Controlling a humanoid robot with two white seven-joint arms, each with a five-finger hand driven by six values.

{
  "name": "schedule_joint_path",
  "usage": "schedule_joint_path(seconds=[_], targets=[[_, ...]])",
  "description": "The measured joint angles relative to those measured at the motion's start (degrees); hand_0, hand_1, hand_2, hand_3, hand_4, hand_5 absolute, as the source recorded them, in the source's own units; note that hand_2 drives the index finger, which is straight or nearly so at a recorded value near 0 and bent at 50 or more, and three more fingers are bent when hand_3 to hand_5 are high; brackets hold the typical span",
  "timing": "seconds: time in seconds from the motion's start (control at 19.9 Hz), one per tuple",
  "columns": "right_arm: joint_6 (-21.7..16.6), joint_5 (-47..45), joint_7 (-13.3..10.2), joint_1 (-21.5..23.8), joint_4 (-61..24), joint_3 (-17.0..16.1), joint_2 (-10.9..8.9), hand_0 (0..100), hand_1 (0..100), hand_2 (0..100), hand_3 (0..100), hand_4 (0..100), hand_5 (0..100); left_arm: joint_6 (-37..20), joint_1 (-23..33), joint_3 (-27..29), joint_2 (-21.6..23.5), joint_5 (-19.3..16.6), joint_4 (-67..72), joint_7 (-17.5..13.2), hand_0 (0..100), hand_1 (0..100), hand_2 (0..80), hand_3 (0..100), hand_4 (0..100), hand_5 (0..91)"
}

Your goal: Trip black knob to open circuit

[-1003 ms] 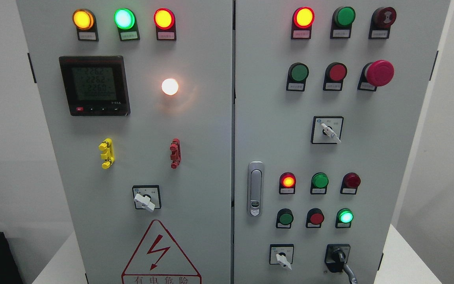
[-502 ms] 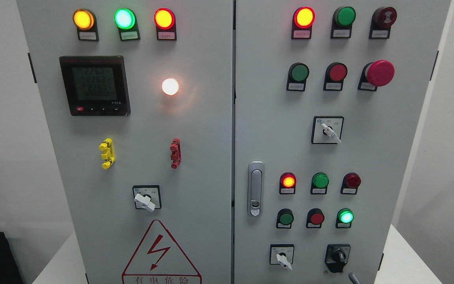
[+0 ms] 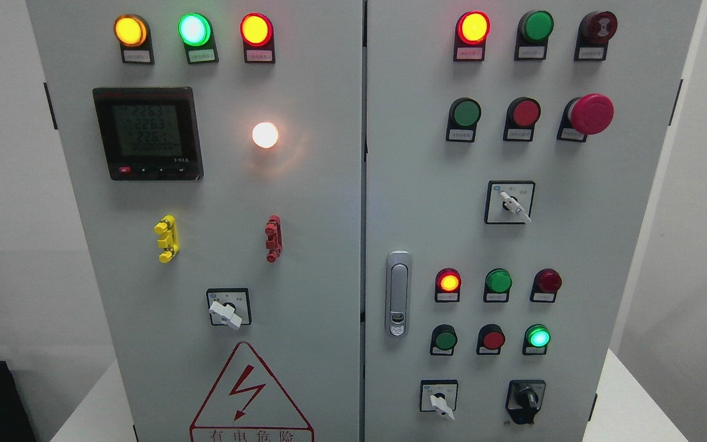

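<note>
The black knob (image 3: 526, 400) sits at the lower right of the right cabinet door (image 3: 574, 245), on a black square plate, with its handle pointing roughly straight down. Nothing touches it. Neither of my hands or arms shows anywhere in the head view.
A white selector switch (image 3: 440, 401) sits just left of the black knob. Above are lit and unlit indicator lamps (image 3: 538, 337), a red mushroom button (image 3: 590, 114) and another white selector (image 3: 512, 203). The silver door latch (image 3: 397, 293) is mid-panel. The left door carries a meter (image 3: 147, 132).
A grey finger that lay on the black knob's lower right one second ago has withdrawn downward out of the picture. The knob now stands uncovered.
</note>
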Motion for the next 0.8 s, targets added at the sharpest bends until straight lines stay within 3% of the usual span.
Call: schedule_joint_path(seconds=[0.15, 0.35, 0.65, 0.8], targets=[[-1.5, -0.3, -0.2, 2.1, -1.3, 0.0, -0.2, 9, 8, 7, 55, 44, 37, 0.0, 0.0, 0.0, 0.0, 0.0, 0.0, 0.0, 12, 39, 0.0, 0, 0, 0.0], [-4.5, -1.7, 0.2, 4.9, -2.2, 0.4, -2.23, 7, 0, 4, 26, 19, 14, 0.0, 0.0, 0.0, 0.0, 0.0, 0.0, 0.0, 12, 39, 0.0, 0, 0, 0.0], [-7.8, -3.3, 1.3, 8.1, -3.7, 1.1, -4.34, 3, 0, 0, 15, 7, 0, 0.0, 0.0, 0.0, 0.0, 0.0, 0.0, 0.0, 12, 39, 0.0, 0, 0, 0.0], [-8.2, -3.3, 1.8, 8.1, -3.7, 1.1, -4.81, 2, 0, 0, 11, 2, 0, 0.0, 0.0, 0.0, 0.0, 0.0, 0.0, 0.0, 12, 39, 0.0, 0, 0, 0.0]])
